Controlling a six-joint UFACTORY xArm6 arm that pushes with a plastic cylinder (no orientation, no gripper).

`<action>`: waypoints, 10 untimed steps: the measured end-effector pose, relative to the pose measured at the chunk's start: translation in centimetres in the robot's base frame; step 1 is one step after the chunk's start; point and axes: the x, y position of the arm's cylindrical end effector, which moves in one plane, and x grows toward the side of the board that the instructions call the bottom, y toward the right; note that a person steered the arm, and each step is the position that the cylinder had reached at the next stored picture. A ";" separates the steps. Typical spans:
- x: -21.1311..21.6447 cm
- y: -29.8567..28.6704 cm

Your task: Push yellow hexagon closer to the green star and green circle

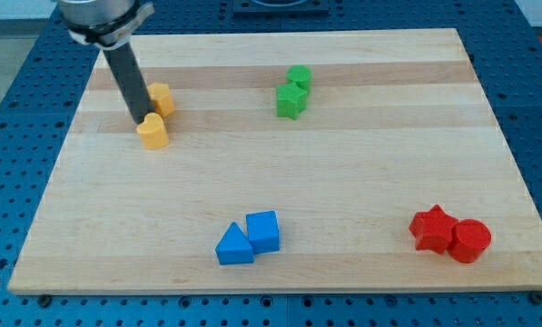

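Note:
My tip [141, 121] stands at the view's upper left, between two yellow blocks. The yellow hexagon [162, 97] lies just right of the rod and a little above the tip. A second yellow block [152, 133], heart-like in shape, sits right below the tip and touches it or nearly so. The green star [290, 100] and the green circle [299, 77] sit together at the view's top centre, far to the right of the tip.
A blue triangle [234, 245] and a blue cube [263, 231] sit together at the bottom centre. A red star [433, 228] and a red circle [469, 241] sit at the bottom right. The wooden board [361, 173] rests on a blue perforated table.

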 end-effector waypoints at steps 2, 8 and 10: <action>3.2 -3.4; -3.6 3.8; -5.6 4.0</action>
